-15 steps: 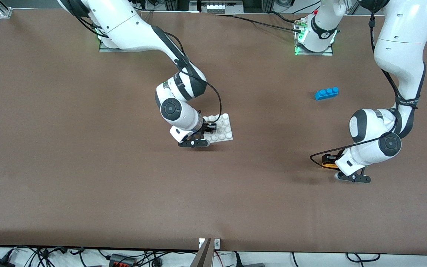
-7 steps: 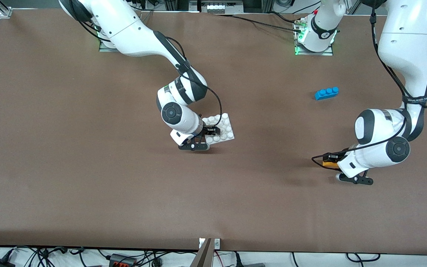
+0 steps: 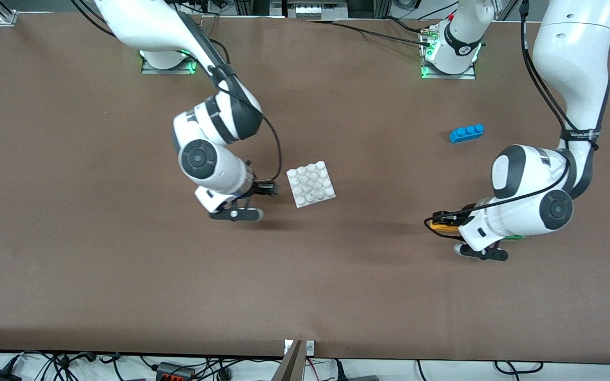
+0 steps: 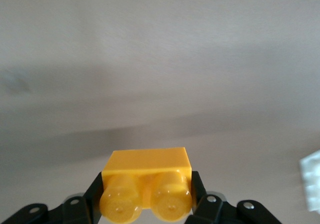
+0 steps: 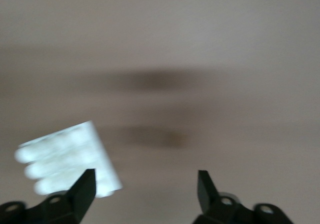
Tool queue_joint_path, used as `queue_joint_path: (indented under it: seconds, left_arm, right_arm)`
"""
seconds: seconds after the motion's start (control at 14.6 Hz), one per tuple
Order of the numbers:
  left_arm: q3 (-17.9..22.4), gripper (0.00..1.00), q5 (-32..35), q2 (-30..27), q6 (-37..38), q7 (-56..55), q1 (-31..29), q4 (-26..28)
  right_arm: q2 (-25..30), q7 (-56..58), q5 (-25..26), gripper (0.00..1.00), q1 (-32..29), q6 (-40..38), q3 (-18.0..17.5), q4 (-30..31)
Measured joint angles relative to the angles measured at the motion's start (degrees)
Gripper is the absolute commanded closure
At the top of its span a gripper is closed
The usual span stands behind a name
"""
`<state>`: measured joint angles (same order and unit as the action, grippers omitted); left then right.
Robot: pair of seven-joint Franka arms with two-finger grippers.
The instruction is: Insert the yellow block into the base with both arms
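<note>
Beside the flat white studded plastic base point(image 3: 311, 184), toward the right arm's end, your right gripper point(image 3: 265, 189) now stands wide and empty — it has let go and backed off. Well apart from the base, toward the left arm's end, your left gripper point(image 3: 441, 222) stays clamped on the small yellow two-stud plastic block point(image 4: 147, 190) — carrying it over comes next, probably.

A wide brown matte table point(image 3: 125, 296) fills the view; black cables point(image 3: 61, 365) lie along its near edge on a pale floor.
</note>
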<state>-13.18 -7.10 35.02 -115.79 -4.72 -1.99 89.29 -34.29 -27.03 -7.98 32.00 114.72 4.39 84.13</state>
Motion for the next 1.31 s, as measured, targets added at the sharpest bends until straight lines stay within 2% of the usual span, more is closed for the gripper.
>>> queue_joint_path:
  seconds: [0.14,0.27,0.48,0.76,0.96,1.31]
  left_arm:
    - [-3.3,0.55,0.0,-0.1,0.9,-9.7,0.1,0.0]
    - [-5.9,0.55,0.0,-0.1,1.0,-19.7,1.4,0.0]
    - [-6.5,0.57,0.0,0.2,-0.2,-31.0,6.7,0.0]
    - [-6.6,0.56,0.0,1.4,-2.9,-39.0,13.0,0.1]
    - [-6.6,0.56,-1.3,2.7,-4.5,-45.1,14.6,0.1]
    - [-6.8,0.57,-1.8,5.0,-6.8,-46.7,20.3,0.2]
  right_arm:
    - [2.3,0.1,7.1,0.00,-0.4,-4.5,2.5,0.0]
    - [4.5,2.5,10.3,0.00,-0.7,-9.9,4.9,0.0]
    - [8.6,16.6,10.8,0.00,-4.9,-16.9,6.7,0.0]
    - [14.6,32.5,10.8,0.00,-13.9,-24.2,7.1,0.0]
    - [19.6,37.5,10.8,0.00,-18.2,-29.9,7.7,0.0]
    - [26.0,41.9,8.2,0.00,-25.2,-31.5,7.8,0.3]
